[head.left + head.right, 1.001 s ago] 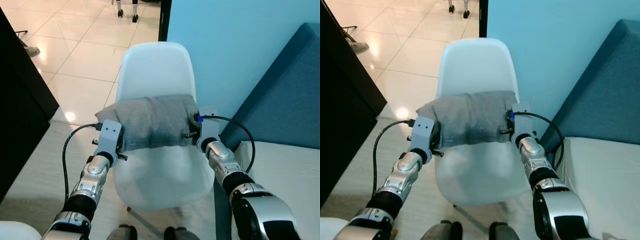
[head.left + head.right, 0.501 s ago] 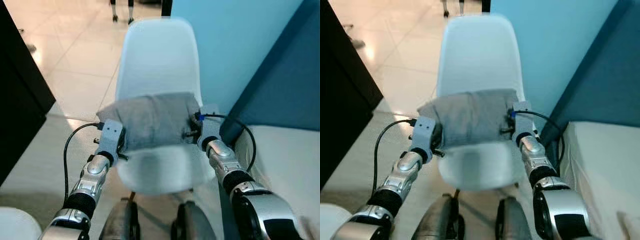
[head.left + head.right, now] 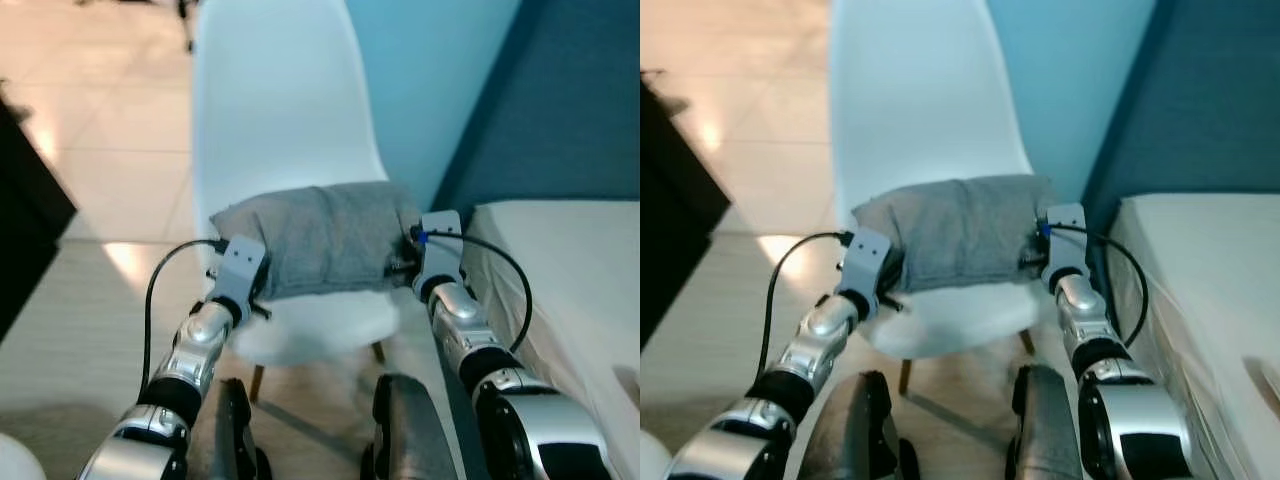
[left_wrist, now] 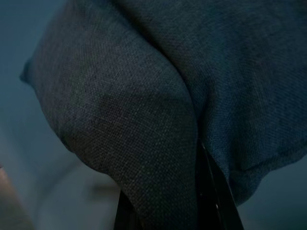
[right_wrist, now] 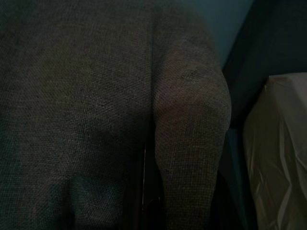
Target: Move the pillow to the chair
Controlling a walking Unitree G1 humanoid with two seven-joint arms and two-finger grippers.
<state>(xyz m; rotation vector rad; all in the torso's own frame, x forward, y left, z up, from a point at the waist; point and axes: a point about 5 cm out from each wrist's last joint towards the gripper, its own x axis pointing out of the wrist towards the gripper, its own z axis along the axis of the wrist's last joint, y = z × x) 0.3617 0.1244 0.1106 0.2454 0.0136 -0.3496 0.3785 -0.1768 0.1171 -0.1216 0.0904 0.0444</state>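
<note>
Grey pillow [image 3: 325, 238] clamped between left gripper [image 3: 248, 285] and right gripper [image 3: 408, 262], jaws closed on its ends, above white chair [image 3: 285, 120] seat.

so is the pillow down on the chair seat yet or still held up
Held up, as far as I can tell: the grey pillow is gripped at its ends by the left gripper and right gripper, over the white chair seat.
</note>
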